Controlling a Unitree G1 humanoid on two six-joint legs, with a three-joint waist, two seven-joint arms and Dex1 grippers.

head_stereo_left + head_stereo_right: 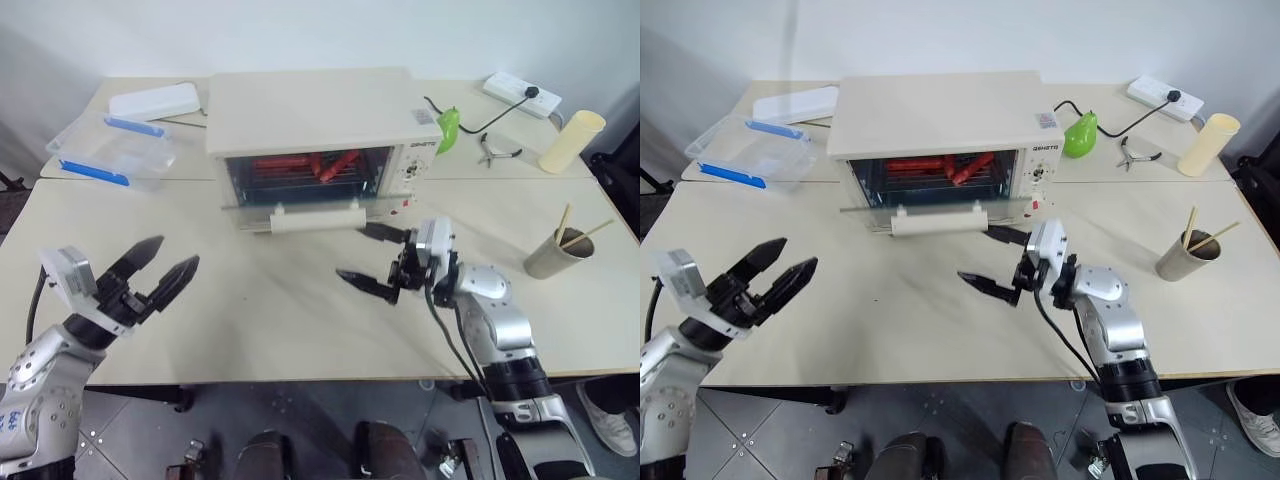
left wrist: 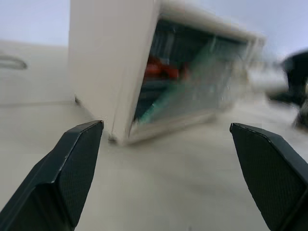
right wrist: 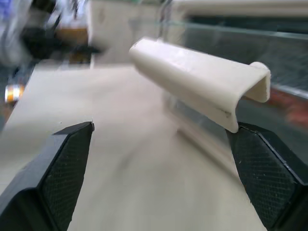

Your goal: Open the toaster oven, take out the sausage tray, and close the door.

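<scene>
Hovering above the near part of the table (image 1: 300, 330), the left gripper (image 1: 165, 265) sits well to the left of and nearer than the toaster oven (image 1: 315, 135); its fingers are spread wide and hold nothing. The right gripper (image 1: 375, 258) is just in front of the toaster oven, below its right half, pointing leftward across the tabletop. Its fingers are also spread wide and empty; the farther finger (image 1: 385, 233) lies just beside the right end of the handle (image 1: 315, 217), and contact cannot be determined. The door (image 1: 305, 195) stands partly open, tilted outward from the toaster oven's front, handle toward the robot. Through the glass, the sausage tray (image 1: 310, 165) with red sausages sits inside the toaster oven. A clear plastic box (image 1: 110, 150) with blue clips lies left of the toaster oven; a green object (image 1: 448, 128) lies just right of it.
</scene>
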